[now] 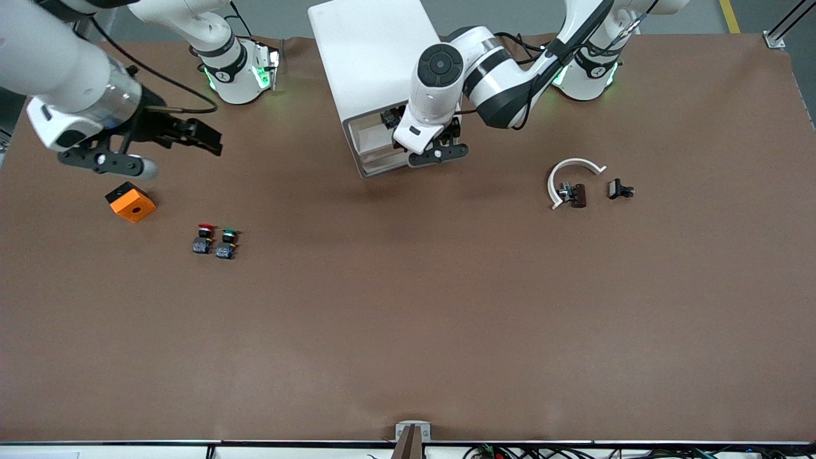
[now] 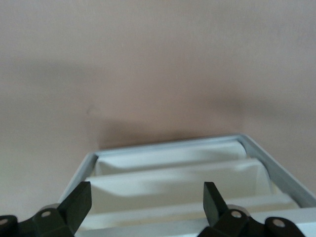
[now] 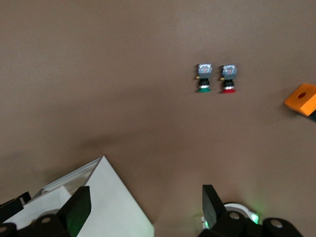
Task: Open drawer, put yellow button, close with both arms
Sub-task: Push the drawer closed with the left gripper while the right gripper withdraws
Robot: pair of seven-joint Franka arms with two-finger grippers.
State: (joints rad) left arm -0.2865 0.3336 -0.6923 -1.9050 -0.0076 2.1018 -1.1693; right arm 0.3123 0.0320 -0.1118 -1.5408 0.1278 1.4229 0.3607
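The white drawer cabinet (image 1: 370,57) stands between the two arm bases, and its drawer (image 1: 377,159) is pulled open. My left gripper (image 1: 396,125) hangs over the open drawer. In the left wrist view it (image 2: 147,195) is open and empty above the drawer's white inside (image 2: 173,182). My right gripper (image 1: 213,141) is up over the table at the right arm's end, open and empty in its own view (image 3: 145,197). The yellow button is not visible in any view.
A red-capped button (image 1: 203,238) (image 3: 228,79) and a green-capped button (image 1: 226,243) (image 3: 203,78) lie side by side. An orange cube (image 1: 130,201) (image 3: 302,98) sits beside them. A white curved piece (image 1: 574,167) and small black parts (image 1: 619,189) lie toward the left arm's end.
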